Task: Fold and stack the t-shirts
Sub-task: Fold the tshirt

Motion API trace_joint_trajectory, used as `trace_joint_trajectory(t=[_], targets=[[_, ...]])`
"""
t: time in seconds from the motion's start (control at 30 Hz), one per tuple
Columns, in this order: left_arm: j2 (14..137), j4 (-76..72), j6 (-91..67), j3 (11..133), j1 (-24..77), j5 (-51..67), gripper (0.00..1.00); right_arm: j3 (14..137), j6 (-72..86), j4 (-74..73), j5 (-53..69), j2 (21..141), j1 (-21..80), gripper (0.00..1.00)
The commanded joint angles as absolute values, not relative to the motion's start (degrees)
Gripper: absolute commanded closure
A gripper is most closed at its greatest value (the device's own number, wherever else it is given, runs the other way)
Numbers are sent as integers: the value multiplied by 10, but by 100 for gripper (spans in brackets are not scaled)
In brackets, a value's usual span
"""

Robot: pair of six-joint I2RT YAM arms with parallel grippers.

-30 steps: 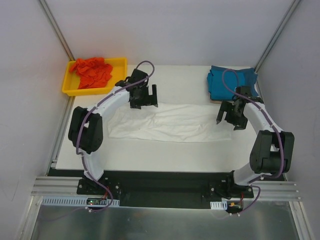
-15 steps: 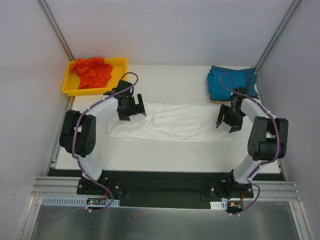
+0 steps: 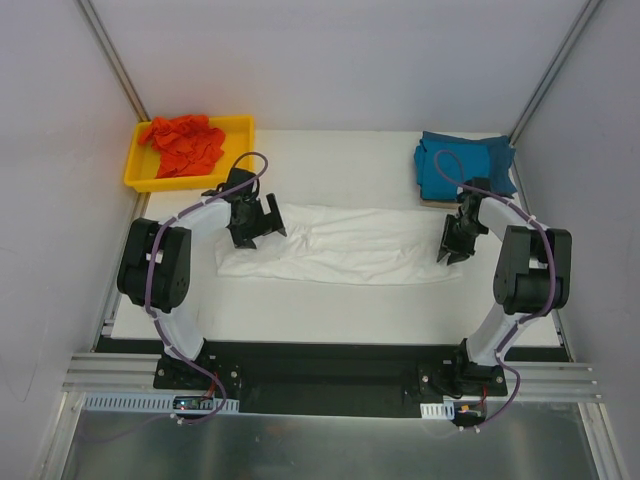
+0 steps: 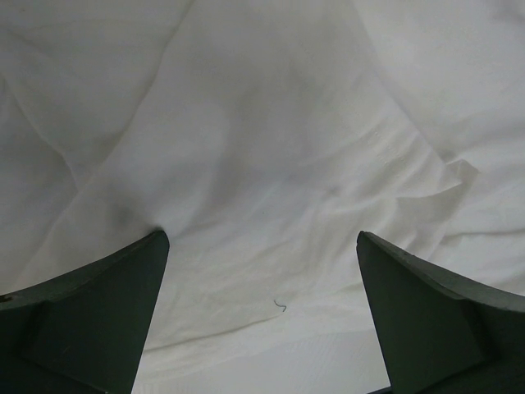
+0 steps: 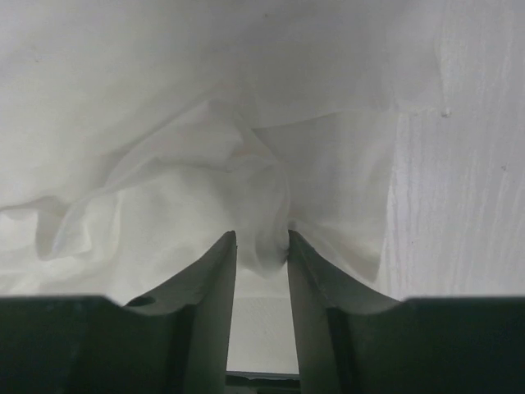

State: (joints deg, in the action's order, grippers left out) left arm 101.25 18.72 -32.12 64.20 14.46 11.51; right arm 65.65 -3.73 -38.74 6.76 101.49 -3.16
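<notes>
Far left: shallow yellow plastic tray (image 3: pixel 140 183), holding a crumpled orange-red cloth t-shirt (image 3: pixel 182 143). Left gripper (image 4: pixel 261 235): jaws wide apart, grasping nothing, tips at the left end of the white cloth t-shirt (image 3: pixel 345 245). That shirt: spread lengthwise, wrinkled, mid white table (image 3: pixel 330 300). Right gripper (image 5: pixel 260 235): closing on a bunched fold at the shirt's right end. Far right: folded teal-blue cloth t-shirt (image 3: pixel 450 165), back corner.

Bright diffuse light; soft fold shadows across white t-shirt (image 4: pixel 271 164).
</notes>
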Motion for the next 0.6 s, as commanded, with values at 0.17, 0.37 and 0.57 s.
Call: trace_joint_trajectory(t=[0.17,0.37,0.57], targets=[[1008,182,-333,631,127,101,1,654,41,-468,-85,969,-36,78],[1005,183,-337,621,120,96,1,641,75,-510,-127,958,-40,86],[1001,182,-334,617,118,98,1,645,77,-512,-142,971,-40,59]])
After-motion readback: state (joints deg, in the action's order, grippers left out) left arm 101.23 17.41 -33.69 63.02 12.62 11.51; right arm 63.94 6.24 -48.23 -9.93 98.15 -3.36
